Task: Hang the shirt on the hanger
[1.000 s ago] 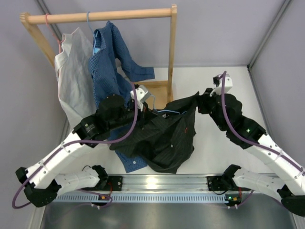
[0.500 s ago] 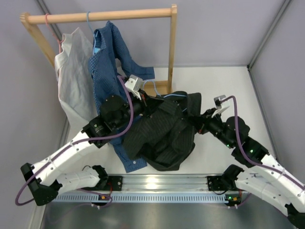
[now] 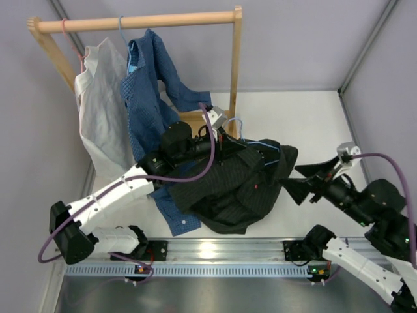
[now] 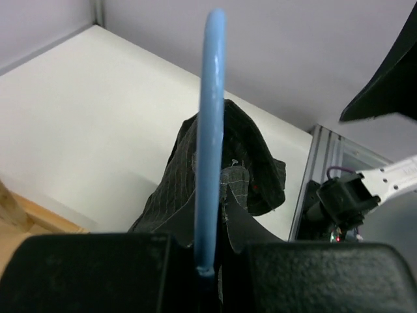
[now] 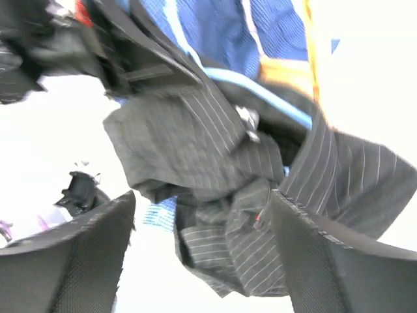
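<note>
The left hand [image 4: 203, 264] clamps the light-blue hanger [image 4: 210, 130] at mid-frame, with the black pinstriped shirt [image 3: 228, 186] bunched against it on the bench [image 3: 306, 124]; the right hand [image 3: 303, 181], fingers wide and empty, sits centre right; next, I judge, it should grasp a shoulder and draw it over the hanger's end; the wooden rack [image 3: 236, 65] and blue dotted shirt [image 3: 146, 85] crowd the upper left.

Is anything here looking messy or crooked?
Yes. The black shirt is crumpled in a heap on the table, bunched over the light-blue hanger rather than draped evenly. Behind it, the blue shirt hangs lopsided on the rack, its hem trailing under the heap.
</note>
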